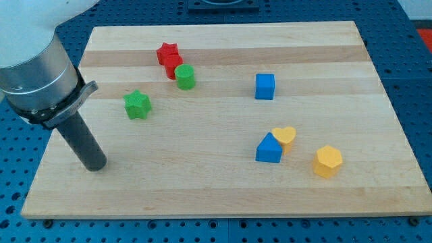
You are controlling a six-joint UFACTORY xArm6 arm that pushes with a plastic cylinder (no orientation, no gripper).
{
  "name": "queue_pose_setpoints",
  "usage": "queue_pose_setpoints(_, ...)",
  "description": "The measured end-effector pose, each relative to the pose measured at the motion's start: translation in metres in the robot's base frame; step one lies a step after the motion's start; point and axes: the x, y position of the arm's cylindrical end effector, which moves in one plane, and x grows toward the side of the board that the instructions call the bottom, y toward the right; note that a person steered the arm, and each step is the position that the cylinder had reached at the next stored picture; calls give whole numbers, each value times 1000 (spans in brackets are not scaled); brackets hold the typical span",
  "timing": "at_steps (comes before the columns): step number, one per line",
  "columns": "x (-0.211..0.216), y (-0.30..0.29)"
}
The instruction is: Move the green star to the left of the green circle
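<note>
The green star (137,104) lies on the wooden board (223,182) at the view's left. The green circle (185,77) stands above and to the right of it, touching the red blocks. My tip (95,166) rests on the board below and to the left of the green star, well apart from it.
A red star (167,52) and a red block (173,66) sit just above-left of the green circle. A blue cube (264,86) is at centre right. A blue block (269,149), a yellow heart (284,137) and a yellow hexagon (329,161) lie at lower right.
</note>
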Motion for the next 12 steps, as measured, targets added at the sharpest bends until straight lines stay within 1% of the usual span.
queue_pose_setpoints(1, -3, 1)
queue_pose_setpoints(3, -15, 46)
queue_pose_setpoints(4, -40, 53)
queue_pose_setpoints(5, -64, 43)
queue_pose_setpoints(6, -64, -1)
queue_pose_setpoints(7, -64, -31)
queue_pose_setpoints(8, -64, -32)
queue_pose_setpoints(9, -73, -32)
queue_pose_setpoints(11, -128, -32)
queue_pose_setpoints(12, -144, -21)
